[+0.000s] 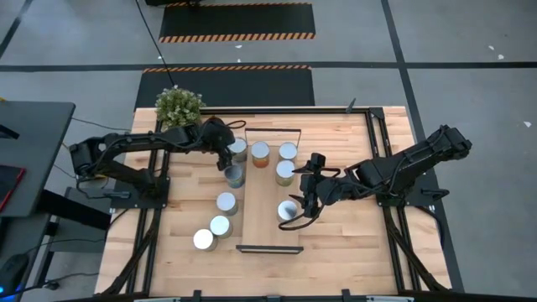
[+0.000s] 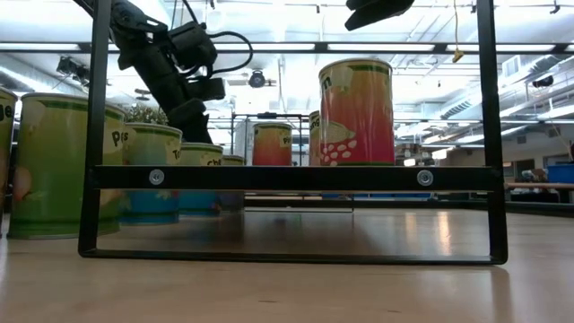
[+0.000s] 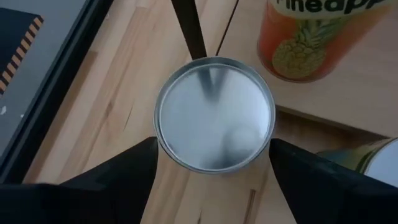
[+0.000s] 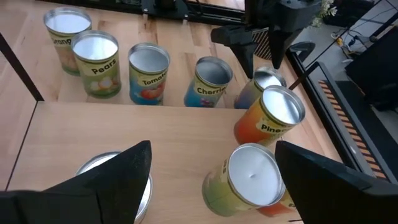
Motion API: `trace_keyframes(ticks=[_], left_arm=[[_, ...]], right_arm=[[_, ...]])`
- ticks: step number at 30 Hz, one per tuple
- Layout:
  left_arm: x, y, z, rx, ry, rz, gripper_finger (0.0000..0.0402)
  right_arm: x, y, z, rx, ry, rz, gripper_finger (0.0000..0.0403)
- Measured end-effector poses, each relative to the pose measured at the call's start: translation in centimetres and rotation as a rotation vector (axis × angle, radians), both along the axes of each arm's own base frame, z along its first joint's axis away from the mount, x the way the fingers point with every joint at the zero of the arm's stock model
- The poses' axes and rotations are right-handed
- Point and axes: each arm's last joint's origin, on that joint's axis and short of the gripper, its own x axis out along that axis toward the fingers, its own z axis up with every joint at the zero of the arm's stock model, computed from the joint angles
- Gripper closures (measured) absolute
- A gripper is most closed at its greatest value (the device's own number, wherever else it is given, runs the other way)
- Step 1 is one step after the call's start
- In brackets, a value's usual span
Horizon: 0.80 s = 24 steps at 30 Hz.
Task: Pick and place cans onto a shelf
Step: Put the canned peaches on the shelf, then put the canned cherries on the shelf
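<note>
The left gripper hovers open just over a short cylindrical can with a shiny silver lid; in the left wrist view its dark fingers stand apart on either side of the can's rim, a placing square across the lid that looks chosen so the can will lift upright. This can stands at about eleven o'clock from the middle of the long light-wood shelf board, just off its left long edge by the far black end bar, which suggests it is the next one due for the board. Four cans rest on the shelf: three clustered toward twelve o'clock, among them an orange pineapple-labelled can and a silver-topped can with a green side, and one lone silver-lidded can at about four o'clock. The right gripper hangs just beside and above that lone can with its fingers spread apart and nothing between them, so I judge it has no grip there. Four more cans wait on the bare wooden tabletop off the shelf's left edge, from nine round to seven o'clock, including a blue cherries can and a pears can. A small potted green plant sits at the table's far left corner, well clear of the work
</note>
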Motion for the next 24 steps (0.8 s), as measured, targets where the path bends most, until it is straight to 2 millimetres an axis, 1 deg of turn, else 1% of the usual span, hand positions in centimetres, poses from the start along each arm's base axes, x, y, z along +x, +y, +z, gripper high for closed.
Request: trace_keyframes(ticks=[3, 10, 17, 21, 24], left_arm=[[-0.17, -0.01, -0.12, 0.006, 0.027, 0.001, 0.0088], [-0.38, 0.28, -0.10, 0.083, 0.067, 0.080, 0.0087], [-0.47, 0.24, -0.17, 0.108, 0.101, 0.038, 0.0088], [-0.48, 0.25, -0.17, 0.103, 0.098, 0.047, 0.0088], [-0.58, 0.29, -0.20, 0.106, 0.104, 0.090, 0.0088]], right_arm=[[0.06, -0.14, 0.02, -0.011, 0.002, 0.003, 0.0053], [0.31, -0.80, 0.05, -0.002, -0.005, -0.026, 0.0053], [0.19, -0.61, -0.03, 0.013, -0.001, -0.027, 0.0053], [0.11, -0.36, -0.03, 0.029, -0.008, -0.032, 0.0053], [0.07, -0.30, -0.02, 0.039, -0.016, -0.049, 0.0053]])
